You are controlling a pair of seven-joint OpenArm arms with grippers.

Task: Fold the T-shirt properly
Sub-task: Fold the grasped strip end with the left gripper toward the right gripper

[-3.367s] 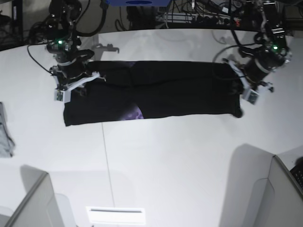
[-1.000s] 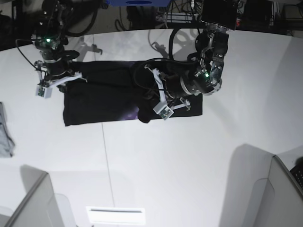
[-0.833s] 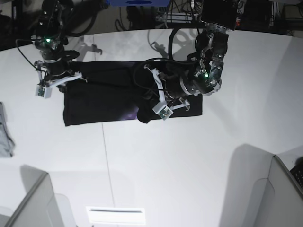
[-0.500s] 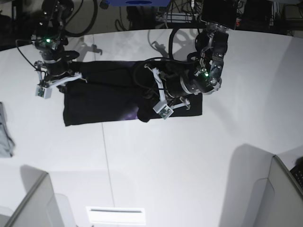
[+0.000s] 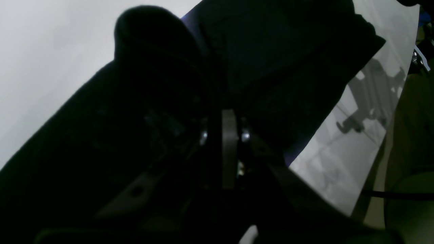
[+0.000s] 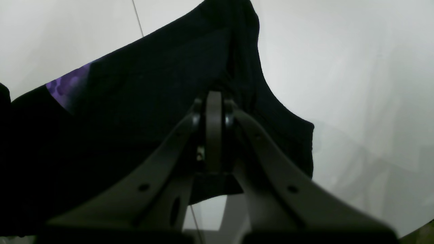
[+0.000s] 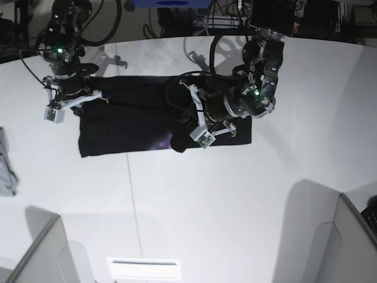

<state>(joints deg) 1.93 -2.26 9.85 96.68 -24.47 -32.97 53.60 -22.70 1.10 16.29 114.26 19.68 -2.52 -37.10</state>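
Observation:
The black T-shirt [image 7: 129, 118] lies as a long band across the back of the white table [image 7: 194, 206]. Its right end is doubled over toward the middle. My left gripper [image 7: 184, 132] is shut on that carried end, low over the shirt's middle. In the left wrist view the gripper [image 5: 229, 135] pinches black cloth [image 5: 288, 51]. My right gripper [image 7: 93, 97] is at the shirt's far left corner. In the right wrist view it [image 6: 214, 108] is shut on the cloth's edge [image 6: 152, 84]. A purple sheen [image 6: 64, 88] shows on the cloth.
A grey cloth piece [image 7: 6, 168] lies at the table's left edge. Grey partitions stand at the front left [image 7: 41, 253] and front right [image 7: 347, 242]. Cables and equipment [image 7: 224, 23] line the back edge.
Since 3.4 s ago my left gripper has carried the shirt's right end leftward over the middle, and the right gripper shifted slightly left. In the last second almost nothing has moved.

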